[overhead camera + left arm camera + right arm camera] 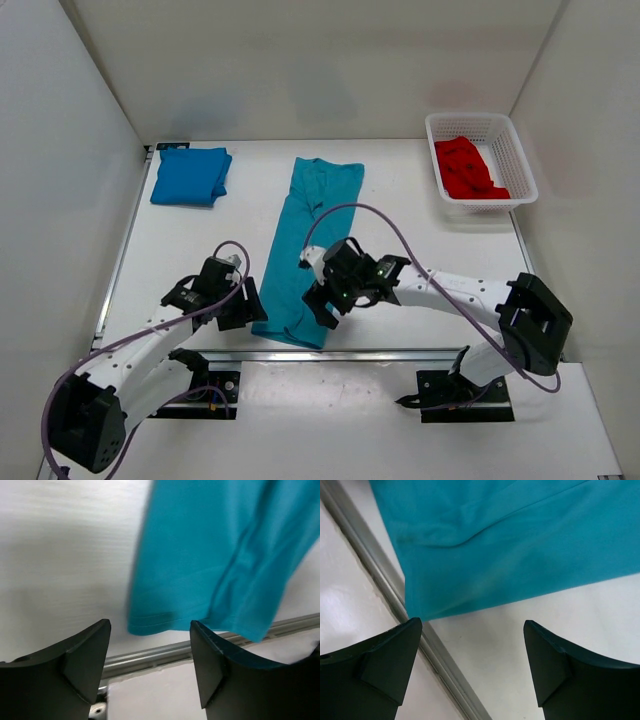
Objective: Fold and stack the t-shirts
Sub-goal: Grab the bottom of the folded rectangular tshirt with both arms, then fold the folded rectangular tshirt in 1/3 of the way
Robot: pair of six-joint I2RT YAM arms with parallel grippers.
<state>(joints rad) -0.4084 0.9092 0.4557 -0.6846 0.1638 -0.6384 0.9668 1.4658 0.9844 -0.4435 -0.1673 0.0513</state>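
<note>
The teal shirt (305, 255) lies on the table as a long strip folded lengthwise, its near end at the front rail. The royal blue shirt (190, 175) lies folded at the back left. The red shirt (468, 168) is crumpled in the white basket. My left gripper (248, 306) is open and empty just left of the teal strip's near end. My right gripper (322, 306) is open and empty just right of it. The left wrist view shows the teal hem corner (150, 622) above my open fingers (85, 655). The right wrist view shows the teal corner (445, 595) beyond my open fingers (547, 660).
The white mesh basket (515, 150) stands at the back right. A metal rail (400, 353) runs along the table's front edge and also shows in the left wrist view (165, 652) and the right wrist view (375, 575). White walls enclose the table.
</note>
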